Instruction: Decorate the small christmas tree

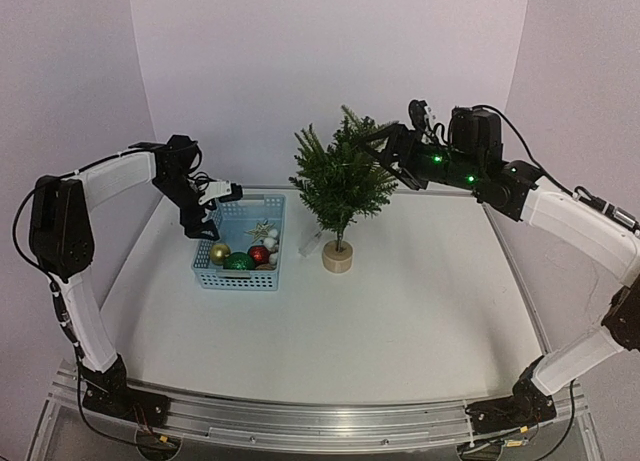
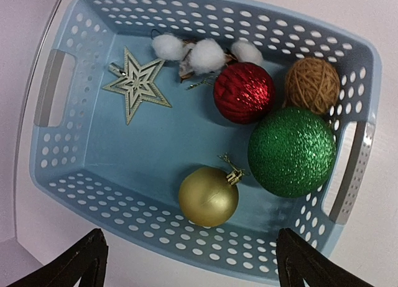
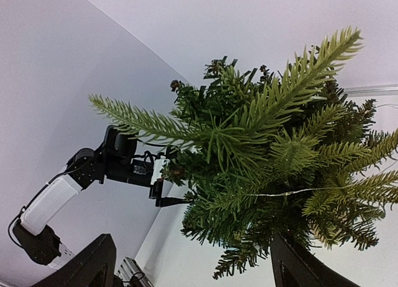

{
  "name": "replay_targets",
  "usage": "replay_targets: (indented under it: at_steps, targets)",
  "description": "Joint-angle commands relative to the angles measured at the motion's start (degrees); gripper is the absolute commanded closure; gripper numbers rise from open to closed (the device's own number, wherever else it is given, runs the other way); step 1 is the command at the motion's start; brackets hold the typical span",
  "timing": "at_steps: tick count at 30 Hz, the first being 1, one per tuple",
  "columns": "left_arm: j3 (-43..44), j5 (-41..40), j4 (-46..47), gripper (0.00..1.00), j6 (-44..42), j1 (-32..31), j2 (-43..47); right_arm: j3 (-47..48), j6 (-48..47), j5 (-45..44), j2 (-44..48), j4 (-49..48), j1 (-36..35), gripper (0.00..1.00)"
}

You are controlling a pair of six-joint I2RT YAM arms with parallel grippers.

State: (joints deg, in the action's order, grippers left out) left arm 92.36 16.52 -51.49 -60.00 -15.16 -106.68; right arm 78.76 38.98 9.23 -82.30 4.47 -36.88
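The small christmas tree (image 1: 340, 181) stands on its round wooden disc mid-bench (image 1: 410, 311), just right of a perforated pale-blue plastic basket (image 1: 236, 282). The right pincer (image 1: 372, 141), spread wide, sits against its needly top branches. The left pincer (image 2: 194, 268) hangs open and empty over the basket, which holds a glittery green ball (image 2: 291, 151), ribbed red ball (image 2: 244, 92), smooth gold ball (image 2: 208, 197), twine ball (image 2: 313, 84), slatted star (image 2: 135, 83) and cotton puffs (image 2: 207, 53).
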Motion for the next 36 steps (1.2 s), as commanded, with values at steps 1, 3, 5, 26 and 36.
replay_targets:
  at_steps: [1,3,5,26,36]
  targets:
    - [0.25,1.33,-3.55,0.07,-20.58,0.68,-1.71,1.88,-0.65,0.83,0.94,-0.25,0.19,0.14]
    - [1.57,0.94,-3.28,0.06,-24.43,0.74,-4.29,1.28,-0.46,0.67,1.24,-0.34,0.18,0.14]
    - [4.75,0.64,-5.14,0.06,-26.96,0.66,-8.09,0.74,-0.27,0.58,1.55,-0.35,0.22,0.14]
    - [7.77,-7.24,-5.88,0.14,-35.55,-2.86,-16.67,1.22,-0.73,0.66,1.14,-0.22,0.21,0.15]
    - [9.03,-15.88,-6.23,0.17,-37.21,-3.41,-18.14,1.13,-0.82,0.59,1.09,-0.35,0.18,0.15]
